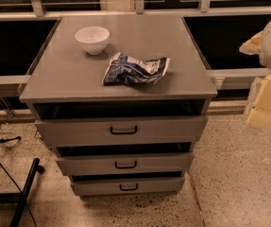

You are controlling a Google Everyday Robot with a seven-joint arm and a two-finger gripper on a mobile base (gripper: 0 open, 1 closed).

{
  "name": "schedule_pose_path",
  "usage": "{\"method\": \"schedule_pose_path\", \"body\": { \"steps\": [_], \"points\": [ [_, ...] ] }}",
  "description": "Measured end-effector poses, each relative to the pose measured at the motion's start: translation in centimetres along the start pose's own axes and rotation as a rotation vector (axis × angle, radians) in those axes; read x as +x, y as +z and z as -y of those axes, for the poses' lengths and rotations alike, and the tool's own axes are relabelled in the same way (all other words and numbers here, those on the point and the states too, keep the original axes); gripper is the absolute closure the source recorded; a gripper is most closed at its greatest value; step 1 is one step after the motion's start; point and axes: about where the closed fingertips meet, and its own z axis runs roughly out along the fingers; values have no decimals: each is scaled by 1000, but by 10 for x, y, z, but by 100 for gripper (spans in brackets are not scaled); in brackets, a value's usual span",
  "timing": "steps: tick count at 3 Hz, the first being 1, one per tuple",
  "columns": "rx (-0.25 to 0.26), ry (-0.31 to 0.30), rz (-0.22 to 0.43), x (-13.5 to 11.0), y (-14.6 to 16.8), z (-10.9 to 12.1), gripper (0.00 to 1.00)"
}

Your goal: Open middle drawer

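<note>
A grey cabinet stands in the middle of the view with three stacked drawers. The middle drawer has a flat grey front and a small black loop handle; a dark gap shows above its front. The top drawer is the widest and the bottom drawer the narrowest. My gripper hangs at the right edge of the view, pale yellow, well to the right of the cabinet and well above the level of its top, touching nothing.
A white bowl and a crumpled blue and white chip bag lie on the cabinet top. A black pole and cables lie on the speckled floor at the left. Dark windows with pale rails run behind.
</note>
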Motion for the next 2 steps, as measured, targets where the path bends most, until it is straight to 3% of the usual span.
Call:
{"method": "schedule_pose_path", "body": {
  "steps": [2],
  "points": [
    [4, 21, 30, 3, 15, -3, 0]
  ]
}}
